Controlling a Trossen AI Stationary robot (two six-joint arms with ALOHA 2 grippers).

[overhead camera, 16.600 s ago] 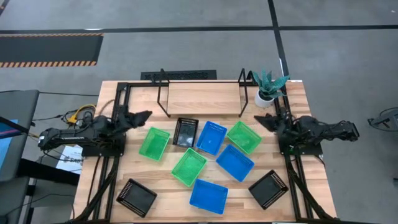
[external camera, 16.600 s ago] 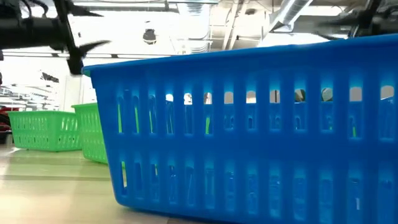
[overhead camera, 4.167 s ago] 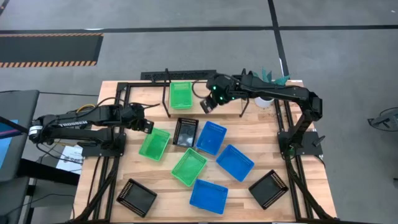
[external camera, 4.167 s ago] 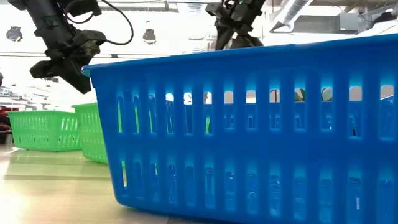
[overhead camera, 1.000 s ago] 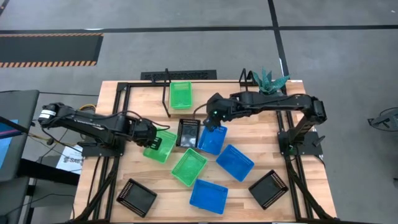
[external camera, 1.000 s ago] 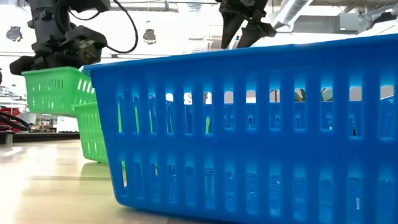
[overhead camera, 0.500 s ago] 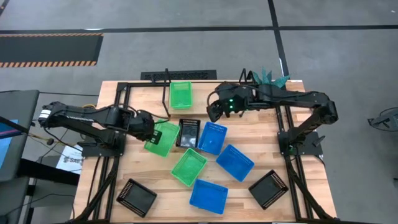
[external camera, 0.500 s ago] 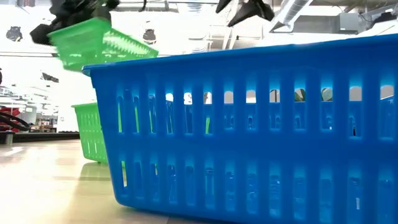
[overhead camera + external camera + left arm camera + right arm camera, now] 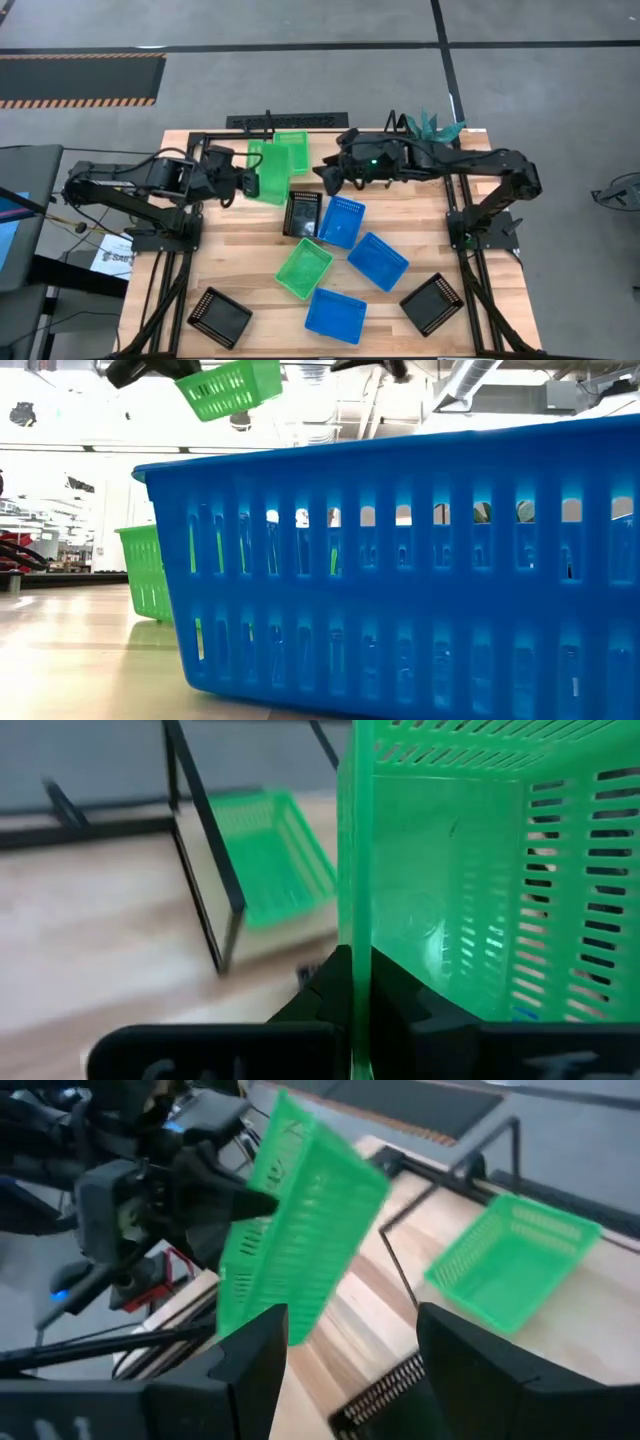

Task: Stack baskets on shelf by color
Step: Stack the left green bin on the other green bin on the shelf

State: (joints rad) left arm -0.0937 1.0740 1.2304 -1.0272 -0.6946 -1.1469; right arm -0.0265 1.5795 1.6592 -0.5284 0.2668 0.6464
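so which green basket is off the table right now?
The green basket clamped in the left hand, held tilted in the air beside the shelf. One green sits on the shelf; the other lies flat mid-table.

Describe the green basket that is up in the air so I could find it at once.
Start at the black shelf at the table's far edge, where one green basket already sits. Just beside it, the left tool holds a second green basket off the wood. Unlike the other green baskets, it is tilted steeply and gripped by its rim.
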